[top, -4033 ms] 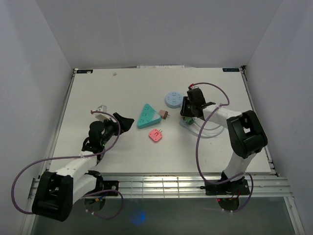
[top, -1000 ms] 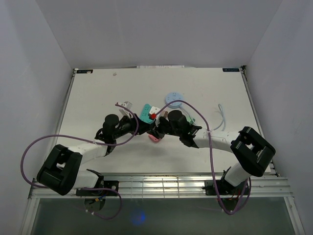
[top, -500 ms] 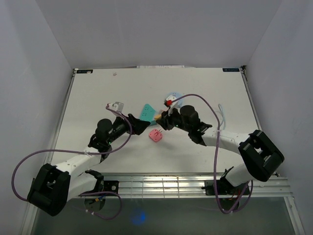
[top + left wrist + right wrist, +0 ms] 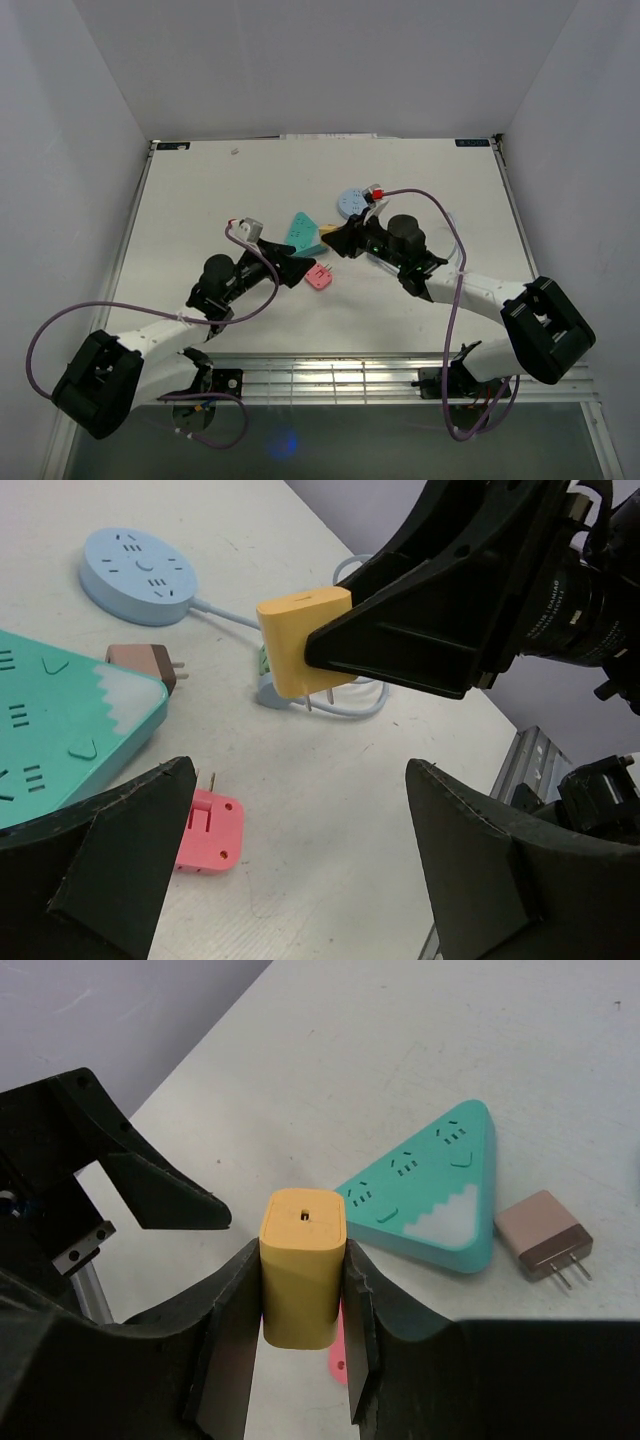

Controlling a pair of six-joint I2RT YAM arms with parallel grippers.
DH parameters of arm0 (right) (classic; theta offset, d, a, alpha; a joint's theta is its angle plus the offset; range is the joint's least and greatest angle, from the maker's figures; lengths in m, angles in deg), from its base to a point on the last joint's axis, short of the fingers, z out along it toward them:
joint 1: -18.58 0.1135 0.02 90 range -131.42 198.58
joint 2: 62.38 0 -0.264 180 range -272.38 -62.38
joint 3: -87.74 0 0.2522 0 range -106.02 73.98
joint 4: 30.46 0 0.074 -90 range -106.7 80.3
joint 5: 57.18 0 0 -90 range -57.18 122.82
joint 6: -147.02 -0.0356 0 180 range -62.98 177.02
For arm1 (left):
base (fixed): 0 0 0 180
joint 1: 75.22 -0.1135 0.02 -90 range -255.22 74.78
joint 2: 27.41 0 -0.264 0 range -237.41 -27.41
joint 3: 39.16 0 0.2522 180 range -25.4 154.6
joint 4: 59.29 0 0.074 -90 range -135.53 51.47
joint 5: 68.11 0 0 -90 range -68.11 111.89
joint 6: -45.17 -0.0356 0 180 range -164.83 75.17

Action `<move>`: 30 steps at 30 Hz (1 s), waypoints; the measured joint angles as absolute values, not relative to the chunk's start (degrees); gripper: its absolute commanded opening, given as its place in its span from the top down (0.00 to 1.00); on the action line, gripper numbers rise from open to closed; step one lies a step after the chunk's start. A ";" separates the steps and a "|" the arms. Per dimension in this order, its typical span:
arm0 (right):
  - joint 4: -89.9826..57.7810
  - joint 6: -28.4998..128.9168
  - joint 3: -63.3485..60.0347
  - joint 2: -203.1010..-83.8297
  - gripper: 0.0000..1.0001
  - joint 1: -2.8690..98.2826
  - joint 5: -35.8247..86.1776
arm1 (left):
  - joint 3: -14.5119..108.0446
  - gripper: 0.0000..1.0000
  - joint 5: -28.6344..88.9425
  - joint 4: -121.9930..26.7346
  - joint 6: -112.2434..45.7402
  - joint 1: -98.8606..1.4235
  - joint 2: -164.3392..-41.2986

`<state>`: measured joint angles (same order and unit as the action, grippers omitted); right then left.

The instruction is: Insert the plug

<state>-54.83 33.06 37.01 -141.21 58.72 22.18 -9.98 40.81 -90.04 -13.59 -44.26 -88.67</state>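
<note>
My right claw (image 4: 301,1278) pinching yellow plug (image 4: 300,640), left claw (image 4: 298,805) spread: I should square prongs (image 4: 318,696) over teal strip (image 4: 430,1195) slots before pressing.

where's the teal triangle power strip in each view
Top external: teal strip mid-table, near picture centre.
Left wrist: left edge, partly cut off.
Right wrist: right of centre, flat on the table.
Shared landmark: the yellow plug held in the right gripper, near the strip.
</note>
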 measured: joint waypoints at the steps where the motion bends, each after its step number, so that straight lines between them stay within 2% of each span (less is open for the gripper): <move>1: -55.09 31.96 37.25 -141.15 0.92 58.72 22.14 | -10.05 0.02 40.42 -90.61 -14.13 -43.62 -88.71; 12: -56.77 21.74 37.81 -141.12 0.92 59.97 23.95 | -10.92 0.02 35.74 -98.06 -20.78 -38.16 -93.93; 19: -56.77 19.64 37.81 -141.85 0.92 61.91 24.76 | -10.90 0.02 32.88 -100.77 -23.47 -36.80 -98.52; 30: -57.51 17.71 37.62 -144.67 0.92 64.73 25.48 | -11.69 0.02 29.84 -105.95 -26.33 -36.00 -99.33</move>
<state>-57.51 17.71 37.62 -144.67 64.73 25.48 -11.69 29.84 -105.95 -26.33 -36.00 -99.33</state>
